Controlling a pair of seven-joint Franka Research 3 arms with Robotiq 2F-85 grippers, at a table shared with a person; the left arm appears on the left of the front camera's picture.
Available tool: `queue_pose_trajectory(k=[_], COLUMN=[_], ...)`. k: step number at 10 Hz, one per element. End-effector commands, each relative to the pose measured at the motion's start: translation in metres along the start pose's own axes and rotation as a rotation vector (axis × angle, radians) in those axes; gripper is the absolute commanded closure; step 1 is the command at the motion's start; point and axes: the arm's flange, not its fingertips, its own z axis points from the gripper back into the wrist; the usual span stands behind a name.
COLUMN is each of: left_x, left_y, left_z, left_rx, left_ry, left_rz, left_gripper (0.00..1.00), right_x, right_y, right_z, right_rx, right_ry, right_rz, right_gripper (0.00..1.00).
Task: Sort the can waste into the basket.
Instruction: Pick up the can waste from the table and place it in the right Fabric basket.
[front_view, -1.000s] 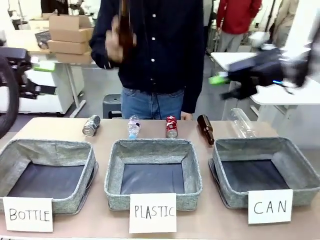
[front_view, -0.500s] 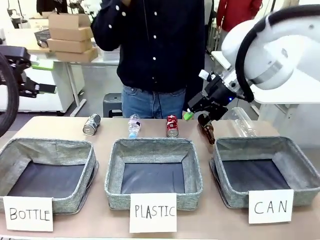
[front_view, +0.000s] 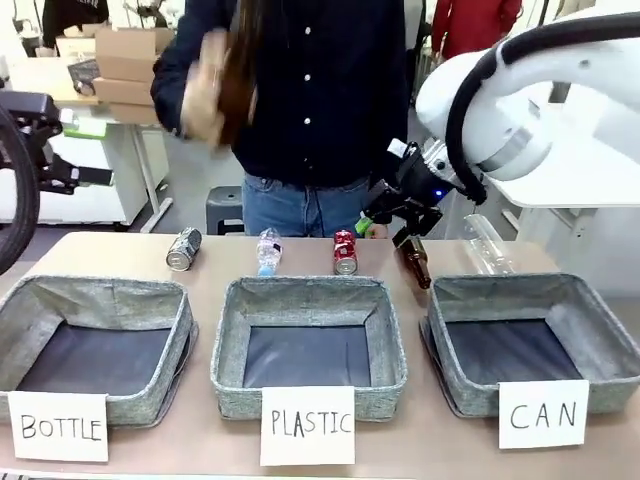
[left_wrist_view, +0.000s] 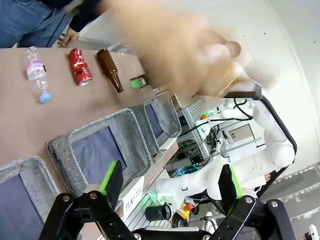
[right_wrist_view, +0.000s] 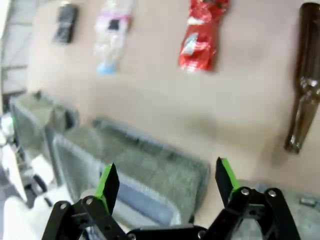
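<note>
Hovering above the far side of the table (front_view: 430, 440), my right gripper (front_view: 390, 222) hangs with its fingers spread wide and nothing between them. It sits over the gap between the red can (front_view: 344, 252) and the brown bottle (front_view: 412, 258), touching neither. Through my right wrist camera the same gripper (right_wrist_view: 166, 170) frames bare tabletop and a grey basket rim, with the red can (right_wrist_view: 202, 35) ahead and the brown bottle (right_wrist_view: 304, 75) off to one side.

Both cans lie on their sides in the row along the table's far edge. The red can is behind the PLASTIC basket (front_view: 308, 292). The dark can (front_view: 183, 249) is at the row's left end, behind the BOTTLE basket (front_view: 90, 295). Between them lies a plastic bottle (front_view: 267, 251), and a clear bottle (front_view: 485, 245) lies at the right end. The CAN basket (front_view: 530, 290) stands at the near right with its card in front. It holds nothing, and the dark can is well apart from it.

My left gripper (left_wrist_view: 170, 172) is raised off the table, fingers spread apart and empty, looking across the baskets toward the red can (left_wrist_view: 80, 66).

The person stands behind the table. One hand (front_view: 205, 95) is raised at chest height, too blurred to be sure of, though it looks to hold a brown bottle.
</note>
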Motion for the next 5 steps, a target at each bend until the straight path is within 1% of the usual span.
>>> queue_pose_trajectory(k=[1, 2, 3, 5], left_x=[0.001, 0.001, 0.001, 0.001], left_y=[0.0, 0.0, 0.0, 0.0], left_z=[-0.001, -0.001, -0.001, -0.001], left_rx=[-0.02, -0.02, -0.02, -0.02], left_ry=[-0.012, -0.012, -0.012, -0.012], left_rz=[-0.025, -0.025, -0.025, -0.025], left_gripper=[0.0, 0.0, 0.0, 0.0], right_x=[0.084, 0.106, 0.121, 0.141], right_y=[0.02, 0.022, 0.024, 0.03], right_z=[-0.048, -0.067, -0.087, -0.121], right_rx=[-0.131, -0.244, -0.308, -0.401], right_ry=[0.094, 0.103, 0.128, 0.09], right_rz=[-0.092, -0.141, -0.154, -0.177], right_gripper=[0.0, 0.0, 0.0, 0.0])
